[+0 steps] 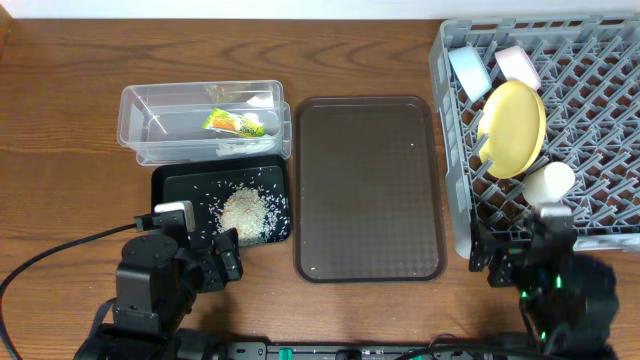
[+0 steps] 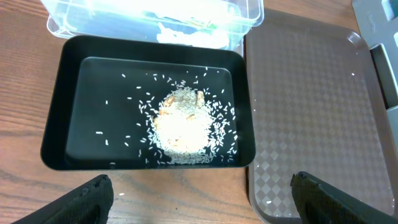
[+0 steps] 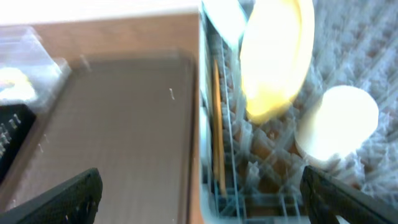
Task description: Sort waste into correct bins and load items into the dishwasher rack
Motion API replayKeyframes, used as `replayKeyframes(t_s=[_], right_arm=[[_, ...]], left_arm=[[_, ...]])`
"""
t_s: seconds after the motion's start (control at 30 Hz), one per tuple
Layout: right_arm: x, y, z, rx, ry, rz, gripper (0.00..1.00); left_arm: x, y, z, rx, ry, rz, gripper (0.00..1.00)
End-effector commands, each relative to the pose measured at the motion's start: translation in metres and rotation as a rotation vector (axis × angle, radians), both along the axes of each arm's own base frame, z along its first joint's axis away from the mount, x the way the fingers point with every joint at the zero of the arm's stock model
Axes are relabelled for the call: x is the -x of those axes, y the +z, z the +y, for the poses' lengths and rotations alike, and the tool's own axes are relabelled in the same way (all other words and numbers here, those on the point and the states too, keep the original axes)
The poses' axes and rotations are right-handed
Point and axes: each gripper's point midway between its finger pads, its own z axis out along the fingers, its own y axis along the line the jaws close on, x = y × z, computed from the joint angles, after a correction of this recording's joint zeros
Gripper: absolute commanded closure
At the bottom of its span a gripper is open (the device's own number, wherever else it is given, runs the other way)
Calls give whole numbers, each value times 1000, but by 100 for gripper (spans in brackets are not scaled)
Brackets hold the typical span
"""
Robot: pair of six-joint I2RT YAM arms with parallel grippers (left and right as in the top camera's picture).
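The snack wrapper (image 1: 233, 122) lies in the clear tub (image 1: 140, 100). White rice scraps (image 1: 243, 211) are piled in the black tray (image 1: 168, 187), also in the left wrist view (image 2: 180, 124). The grey rack (image 1: 600, 130) holds the yellow plate (image 1: 514, 127) on edge, the light-blue bowl (image 1: 468, 70), the pale pink bowl (image 1: 518, 66), the white cup (image 1: 549, 182) and the chopsticks (image 3: 217, 118). My left gripper (image 2: 202, 198) is open and empty over the table just in front of the black tray. My right gripper (image 3: 199, 193) is open and empty above the rack's front left corner.
A large brown serving tray (image 1: 368, 190) lies between the bins and the rack. The black tray's rim (image 2: 53, 137) sits close to the left fingers. The rack's wall (image 3: 208, 93) stands beside the brown tray's right edge.
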Motion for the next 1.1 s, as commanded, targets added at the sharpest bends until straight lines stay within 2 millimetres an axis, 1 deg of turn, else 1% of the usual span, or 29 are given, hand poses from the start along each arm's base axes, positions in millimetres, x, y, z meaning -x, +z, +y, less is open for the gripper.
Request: replayKeyframes(t_s=[0.0, 0.13, 0.23, 0.33, 0.4, 0.43, 0.47, 0.5, 1.07], right_arm=[[2, 2, 2, 18, 17, -147, 1], [-7, 2, 3, 5, 15, -334, 1], [-21, -6, 3, 3, 10, -393, 1], [-31, -23, -2, 48, -13, -422, 1], [-37, -38, -5, 64, -29, -429, 1], [-39, -49, -6, 66, -36, -424, 1], [-39, -58, -9, 74, -53, -382, 1], [-38, -62, -10, 77, -56, -365, 1], [-38, -64, -9, 75, -48, -358, 1]], left_arm=[[0, -2, 0, -1, 0, 3, 6], [0, -2, 0, -1, 0, 3, 6], [0, -2, 0, -1, 0, 3, 6], [0, -2, 0, -1, 0, 3, 6], [0, -2, 0, -1, 0, 3, 6], [0, -2, 0, -1, 0, 3, 6], [0, -2, 0, -1, 0, 3, 6], [0, -2, 0, -1, 0, 3, 6], [0, -2, 0, -1, 0, 3, 5]])
